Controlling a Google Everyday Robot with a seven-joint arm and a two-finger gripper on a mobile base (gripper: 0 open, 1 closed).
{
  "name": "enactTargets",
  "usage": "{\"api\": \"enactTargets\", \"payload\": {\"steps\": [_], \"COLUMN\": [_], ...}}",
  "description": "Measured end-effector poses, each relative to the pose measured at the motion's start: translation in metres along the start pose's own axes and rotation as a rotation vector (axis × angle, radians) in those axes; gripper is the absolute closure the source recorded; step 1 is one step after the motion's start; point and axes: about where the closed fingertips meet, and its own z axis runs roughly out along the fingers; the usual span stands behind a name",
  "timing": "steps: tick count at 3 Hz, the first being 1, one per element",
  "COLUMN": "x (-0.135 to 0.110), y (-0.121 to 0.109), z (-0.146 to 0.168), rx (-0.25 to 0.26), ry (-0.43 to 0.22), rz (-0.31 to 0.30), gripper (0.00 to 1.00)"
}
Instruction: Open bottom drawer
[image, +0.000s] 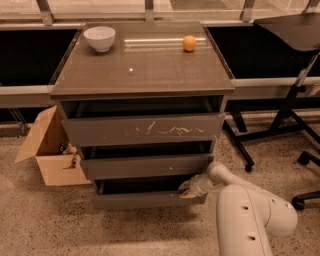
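Down low now, beneath the front edge of the glossy grey-brown tabletop (142, 70): the plain, shallow, matte grey-brown bottom drawer (140, 200), lowest of three handleless fronts. Sitting roughly in line with the scratched big front and the speckled middle one above. Perhaps a touch proud of them, hard to call from here. Reading it as barely opened, if at all.

And there, below the tabletop's front right corner, the pale-tipped gripper (189, 189) of the white robot arm. Pressed up against the right end of that drawer's top lip, right at the dark gap above it. Partly open; cannot tell whether clamped on anything.

On handling, by judgement only: a rigid board front on runners, not soft, not fragile. Probably moderate in weight, load inside unseen. Smooth flat face with no knob and no pull, so poor for a pinch and likely slippery. Best taken by the top lip, reaching into the dark gap, hooking behind the edge and drawing straight out towards the front. With a hold this far right, some danger of skewing the box in its runners and binding. Better a slow, level pull than a jerk, or a shift nearer the middle of the lip.

Up top, near the back left corner, a small white ceramic bowl (99, 38). Near the back right corner, a small round orange object (188, 43). On the floor off the left edge, an open brown cardboard box (50, 150), out of the drawer's path.
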Motion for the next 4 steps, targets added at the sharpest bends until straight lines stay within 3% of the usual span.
{"api": "enactTargets", "payload": {"steps": [2,3,4], "x": [0.0000,0.0000,0.0000], "y": [0.0000,0.0001,0.0001], "z": [0.0001,0.0001,0.0001], "rx": [0.000,0.000,0.000], "ry": [0.000,0.000,0.000], "rz": [0.000,0.000,0.000], "gripper": [0.16,0.00,0.00]}}
